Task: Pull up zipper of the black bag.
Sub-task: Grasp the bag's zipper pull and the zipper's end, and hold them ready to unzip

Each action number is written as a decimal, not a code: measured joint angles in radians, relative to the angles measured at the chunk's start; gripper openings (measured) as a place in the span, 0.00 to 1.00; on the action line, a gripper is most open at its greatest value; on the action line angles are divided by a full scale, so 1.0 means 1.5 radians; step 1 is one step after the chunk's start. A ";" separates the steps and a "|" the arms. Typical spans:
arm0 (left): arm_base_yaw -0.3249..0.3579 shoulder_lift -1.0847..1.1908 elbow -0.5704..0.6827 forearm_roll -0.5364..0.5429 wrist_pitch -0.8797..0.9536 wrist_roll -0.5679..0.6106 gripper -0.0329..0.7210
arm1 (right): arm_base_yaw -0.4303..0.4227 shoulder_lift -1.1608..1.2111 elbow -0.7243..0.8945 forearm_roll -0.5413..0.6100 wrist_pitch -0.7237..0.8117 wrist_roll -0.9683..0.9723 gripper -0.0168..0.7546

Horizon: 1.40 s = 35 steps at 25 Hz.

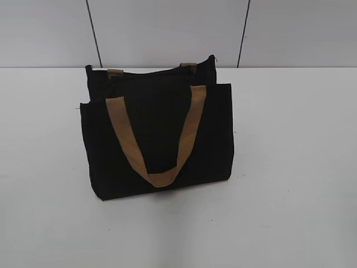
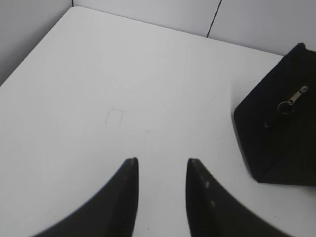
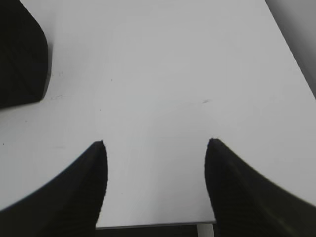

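On the white table (image 1: 295,167) the boxy black fabric bag (image 1: 156,139) stood upright, untouched. Small silver zipper (image 2: 292,98) hung on its left end panel. Left gripper (image 2: 162,165) narrowly parted, right gripper (image 3: 155,143) wide, both empty. Best approach: left pinches tab, right steadies bag.

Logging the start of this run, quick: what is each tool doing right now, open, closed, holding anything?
Left tool: open, empty, over the table, apart from the black bag.
Right tool: open wide, empty, over bare table.
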 joint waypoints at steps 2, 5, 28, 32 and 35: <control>0.000 0.000 0.000 0.000 0.000 0.000 0.37 | 0.000 0.000 0.000 0.000 0.000 0.000 0.65; 0.000 0.000 0.000 0.000 0.000 0.000 0.37 | 0.000 0.000 0.000 0.000 0.000 0.000 0.65; 0.000 0.079 -0.049 -0.050 -0.059 0.053 0.37 | 0.000 0.000 0.000 0.000 0.000 0.000 0.65; -0.001 0.145 -0.081 -0.051 -0.164 0.098 0.38 | 0.000 0.000 0.000 0.000 0.000 0.000 0.65; -0.013 0.187 -0.081 -0.061 -0.261 0.146 0.38 | 0.000 0.000 0.000 0.000 0.000 0.000 0.65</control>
